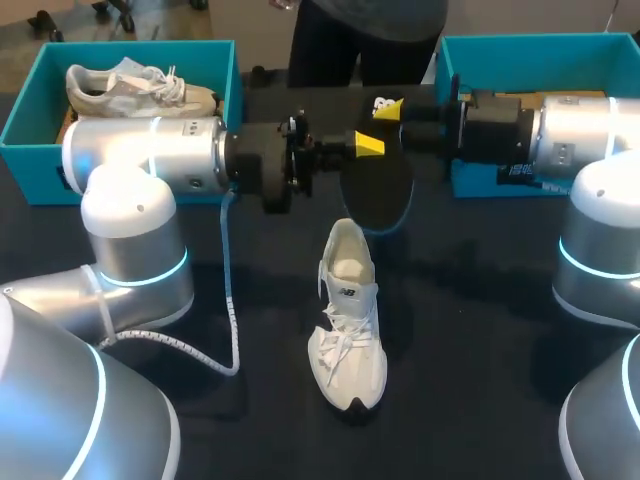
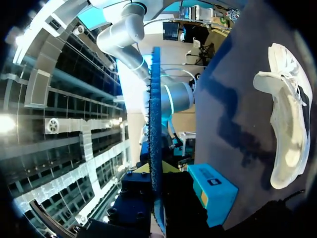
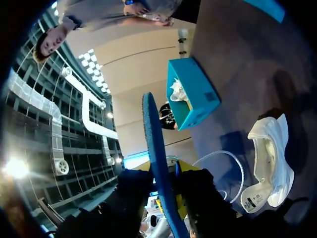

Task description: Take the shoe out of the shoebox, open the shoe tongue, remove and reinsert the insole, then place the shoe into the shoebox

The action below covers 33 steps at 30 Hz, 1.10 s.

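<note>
Even light from overhead: the white shoe (image 1: 347, 320) glares, almost washed out, on the dark table (image 1: 480, 330). Soft shadows lie just beside the shoe; a broader one behind its heel seems thrown by the arms (image 1: 150, 150) above.

Matt cloth and card lying against glossy shells

The insole (image 1: 378, 190) is looking matt and dark from above, while edge-on in the wrist views it is showing a rough, grainy blue face. At its six o'clock the shoe (image 1: 348, 320) is showing white woven mesh, cloth laces and a smooth pale lining. The table (image 1: 480, 300) is looking like matt dark cloth. At ten o'clock the shoebox (image 1: 20, 120) is showing matt teal card. The left arm (image 1: 140, 150) is gleaming in smooth, glossy silver, its white cable (image 1: 228, 300) looking braided.
</note>
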Tool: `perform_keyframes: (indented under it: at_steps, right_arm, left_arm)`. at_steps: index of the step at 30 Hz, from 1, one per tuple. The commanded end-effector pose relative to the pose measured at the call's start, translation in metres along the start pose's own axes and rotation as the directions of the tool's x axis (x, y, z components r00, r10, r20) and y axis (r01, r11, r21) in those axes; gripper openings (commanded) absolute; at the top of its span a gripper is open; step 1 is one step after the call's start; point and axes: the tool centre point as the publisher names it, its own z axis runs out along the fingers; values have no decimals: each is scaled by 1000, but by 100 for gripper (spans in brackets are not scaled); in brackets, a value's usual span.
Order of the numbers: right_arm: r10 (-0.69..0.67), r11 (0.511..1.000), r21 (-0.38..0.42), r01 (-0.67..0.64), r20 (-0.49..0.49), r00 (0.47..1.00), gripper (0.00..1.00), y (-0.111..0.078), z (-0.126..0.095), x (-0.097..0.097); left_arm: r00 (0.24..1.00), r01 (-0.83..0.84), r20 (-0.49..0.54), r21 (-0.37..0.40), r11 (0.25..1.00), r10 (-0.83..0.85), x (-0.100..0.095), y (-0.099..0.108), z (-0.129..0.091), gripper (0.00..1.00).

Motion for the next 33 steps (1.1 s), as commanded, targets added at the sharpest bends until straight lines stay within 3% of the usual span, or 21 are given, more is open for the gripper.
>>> perform_keyframes:
  at_steps: [1, 5, 12, 28, 33]
  right_arm:
    - [-36, 999, 8, 36, -22, 999, 100, -7, -17, -7]
    - [-112, 993, 20, 113, -22, 993, 100, -11, -37, -11]
    - [-274, 949, 150, 277, -43, 961, 100, -28, -62, -10]
    - [-271, 950, 150, 272, -27, 962, 100, -29, -63, -10]
    - [-333, 911, 250, 329, -28, 942, 100, -31, -87, -23]
  left_arm:
    - [1000, -3, 1, -7, 1000, 3, 0, -5, -7, 0]
    - [1000, 8, -6, 1, 1000, -8, -2, -7, -15, 0]
    - [998, 33, -49, -1, 999, -33, 2, -5, -29, 0]
    - [998, 29, -57, -5, 1000, -29, 1, -5, -31, 0]
    - [998, 29, -57, -5, 1000, -29, 1, -5, -31, 0]
